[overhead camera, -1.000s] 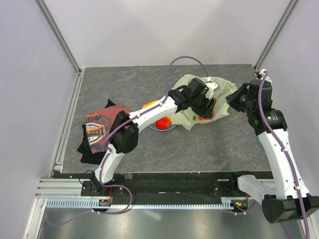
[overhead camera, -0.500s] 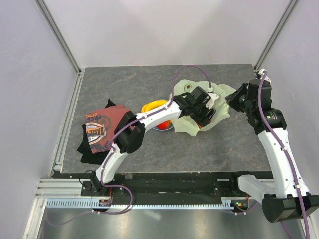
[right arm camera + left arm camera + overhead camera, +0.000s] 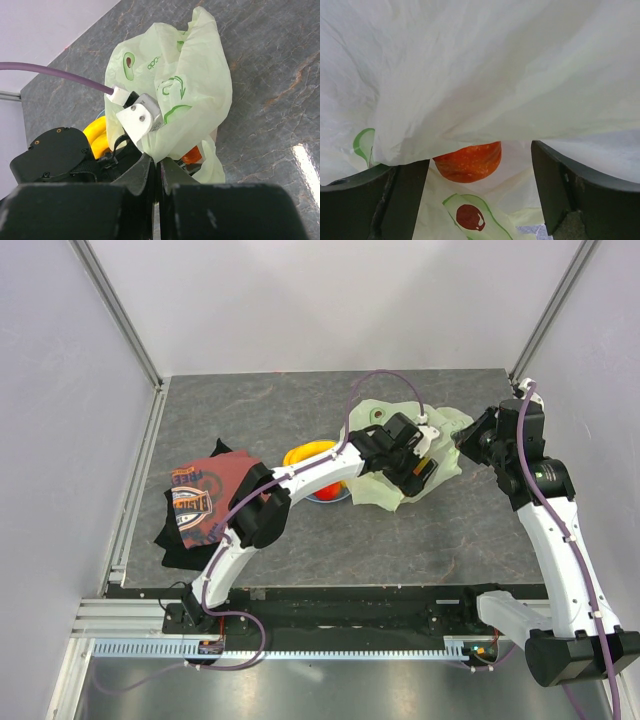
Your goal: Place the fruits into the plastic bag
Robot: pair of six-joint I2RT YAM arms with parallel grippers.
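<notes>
The pale green plastic bag (image 3: 385, 420) with avocado prints lies at the back right of the table. My left gripper (image 3: 420, 472) is inside its mouth, open (image 3: 477, 200). An orange-red fruit (image 3: 468, 161) rests on the bag's inner film just past the fingertips, touching neither finger (image 3: 400, 200). My right gripper (image 3: 159, 162) is shut on a bunched edge of the plastic bag (image 3: 185, 75) and holds it up. The orange-red fruit (image 3: 192, 155) shows under that raised film. Yellow bananas (image 3: 305, 453) lie left of the bag, beside the left arm.
A blue plate (image 3: 330, 496) sits under the left forearm, with a bit of red fruit showing on it. A red printed T-shirt (image 3: 200, 502) lies at the left. Metal rails and white walls border the table.
My left arm pushed further into the bag, then its jaws opened and let go of the orange-red fruit, which now lies inside. The right gripper has kept its hold on the bag.
</notes>
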